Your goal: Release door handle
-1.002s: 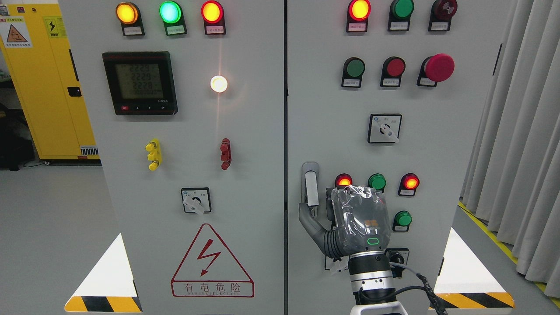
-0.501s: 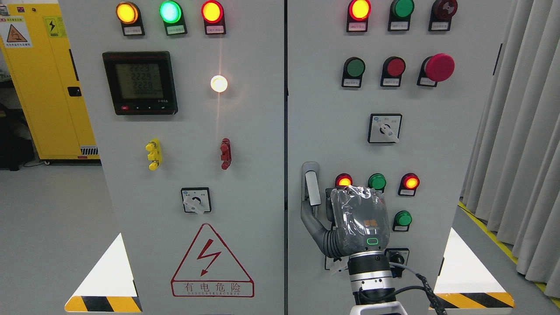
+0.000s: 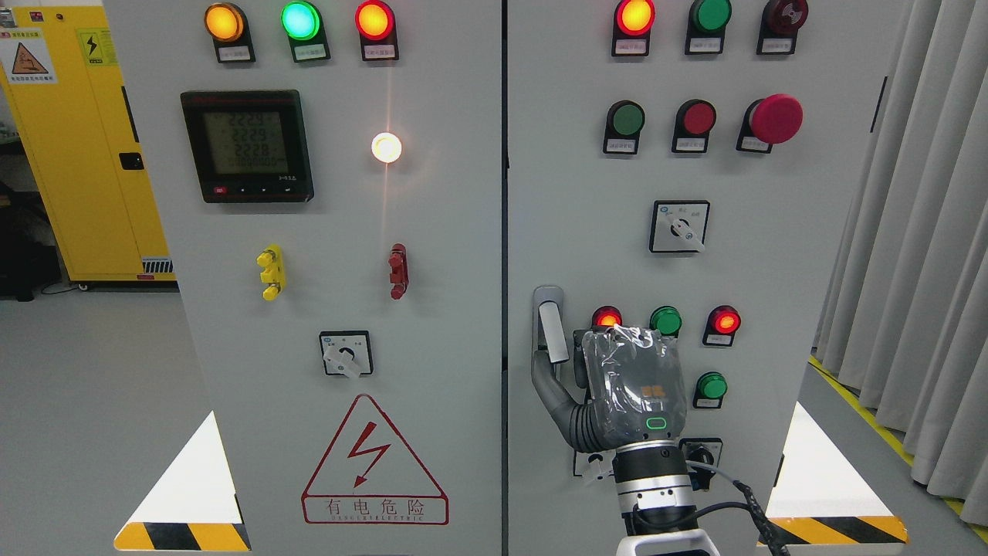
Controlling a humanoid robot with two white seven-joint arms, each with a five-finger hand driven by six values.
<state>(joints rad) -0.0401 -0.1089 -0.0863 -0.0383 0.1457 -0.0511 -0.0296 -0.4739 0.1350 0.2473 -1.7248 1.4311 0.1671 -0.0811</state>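
Observation:
The silver door handle (image 3: pixel 551 328) stands upright on the right cabinet door (image 3: pixel 587 232), near its left edge, with its lower end lifted slightly off the panel. My right hand (image 3: pixel 567 371), wrapped in clear plastic, comes up from the bottom edge right of the middle. Its grey thumb (image 3: pixel 545 382) hooks under the handle's lower end from the left. A dark finger (image 3: pixel 580 357) sits just right of the handle, and the back of the hand hides the other fingers. The left arm is out of view.
Lit red and green lamps (image 3: pixel 665 320) and a key switch (image 3: pixel 701 454) crowd the panel around the hand. A rotary switch (image 3: pixel 679 227) and a red mushroom button (image 3: pixel 776 118) sit higher up. The left door (image 3: pixel 432 309) holds a meter. Grey curtains (image 3: pixel 918 232) hang at right.
The handle's lower end has swung slightly right and outward. My thumb has shifted a little up and right with it. The wrist has barely moved.

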